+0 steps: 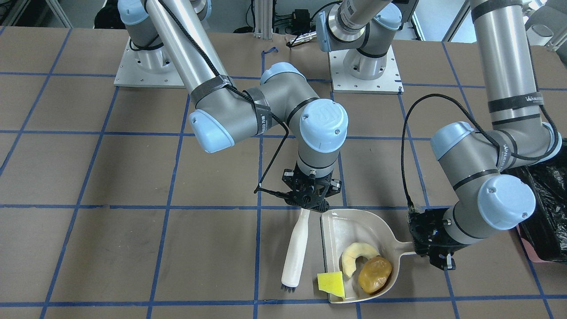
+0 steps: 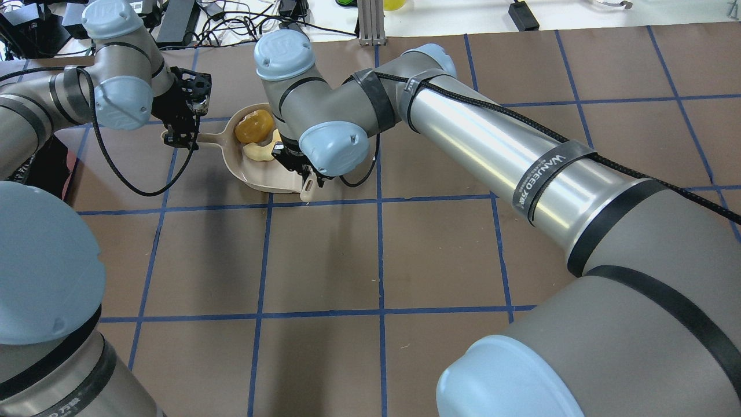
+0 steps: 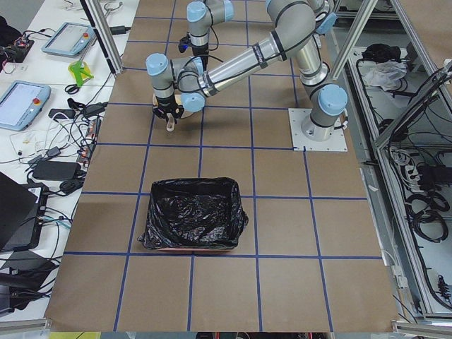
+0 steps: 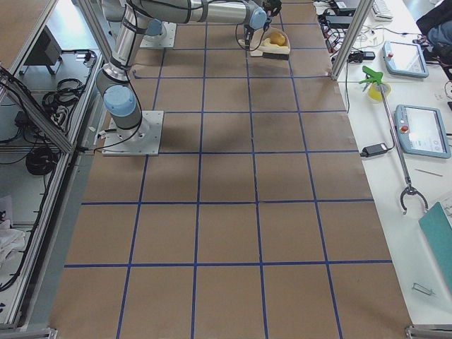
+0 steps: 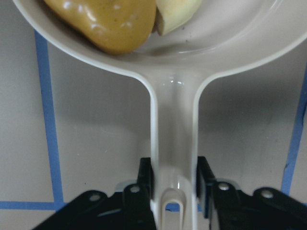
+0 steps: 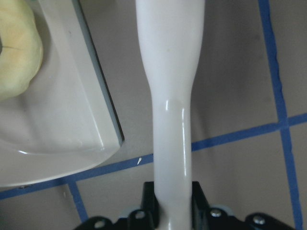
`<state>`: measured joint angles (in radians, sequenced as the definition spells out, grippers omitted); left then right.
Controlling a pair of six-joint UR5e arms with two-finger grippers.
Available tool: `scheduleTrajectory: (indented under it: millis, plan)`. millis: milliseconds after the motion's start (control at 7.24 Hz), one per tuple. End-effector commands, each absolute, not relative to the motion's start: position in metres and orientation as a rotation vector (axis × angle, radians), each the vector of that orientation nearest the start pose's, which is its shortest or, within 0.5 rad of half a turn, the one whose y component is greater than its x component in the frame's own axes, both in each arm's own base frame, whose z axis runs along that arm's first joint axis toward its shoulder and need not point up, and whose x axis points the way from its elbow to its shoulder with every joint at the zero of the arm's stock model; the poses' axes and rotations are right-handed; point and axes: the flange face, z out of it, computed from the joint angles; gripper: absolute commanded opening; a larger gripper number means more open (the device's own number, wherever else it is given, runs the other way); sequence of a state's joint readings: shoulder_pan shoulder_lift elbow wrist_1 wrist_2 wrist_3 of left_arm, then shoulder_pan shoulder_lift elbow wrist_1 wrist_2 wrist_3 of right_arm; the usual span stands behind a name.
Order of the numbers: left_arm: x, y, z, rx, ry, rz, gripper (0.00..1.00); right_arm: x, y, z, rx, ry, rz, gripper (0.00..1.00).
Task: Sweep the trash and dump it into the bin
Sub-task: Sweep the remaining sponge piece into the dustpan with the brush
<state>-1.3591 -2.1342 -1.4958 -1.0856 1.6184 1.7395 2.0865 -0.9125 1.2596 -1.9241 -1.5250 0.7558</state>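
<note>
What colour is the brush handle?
White; the brush handle shows best in the front-facing view.

The bin [image 1: 548, 212] is cut off at the front view's right edge.

Left arm [image 1: 500, 53], right arm [image 1: 177, 51]: matching pair. Tubes brushed silver; joint housings matt grey with thin black rings. Caps [image 1: 323, 118] pale blue, round, raised UR logo, one small screw near the rim. Cable [image 1: 402, 146] black, braided, one per arm, looping free near the wrist. Straps [image 2: 547, 176] black, lettered WANLEED in white, binding cable to tube. Base plates [image 1: 387, 84] square, silver, screw holes along the edges. Left gripper [image 5: 175, 187], right gripper [image 6: 172, 199]: black, two flat fingers, silver screw heads at 5 and 7 o'clock in the wrist views
</note>
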Motion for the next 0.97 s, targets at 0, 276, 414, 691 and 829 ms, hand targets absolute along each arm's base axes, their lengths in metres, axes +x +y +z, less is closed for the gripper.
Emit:
scheduleTrajectory:
  millis: [0, 276, 414, 691, 829]
  plan:
    - [0.016, -0.685, 0.235, 2.162, 2.249, 0.070, 0.09, 0.470, -0.587, 0.256, 0.192, 3.119, -0.009, 0.00]
    - [0.017, -0.685, 0.235, 2.158, 2.245, 0.082, 0.09, 0.482, -0.609, 0.232, 0.116, 3.105, -0.043, 0.00]
    - [0.017, -0.685, 0.234, 2.158, 2.246, 0.085, 0.09, 0.486, -0.612, 0.236, 0.075, 3.095, -0.055, 0.00]
    - [0.017, -0.686, 0.236, 2.156, 2.243, 0.084, 0.09, 0.488, -0.613, 0.228, 0.018, 3.094, -0.039, 0.00]
    - [0.017, -0.686, 0.236, 2.156, 2.243, 0.084, 0.09, 0.491, -0.612, 0.222, 0.036, 3.067, -0.001, 0.00]
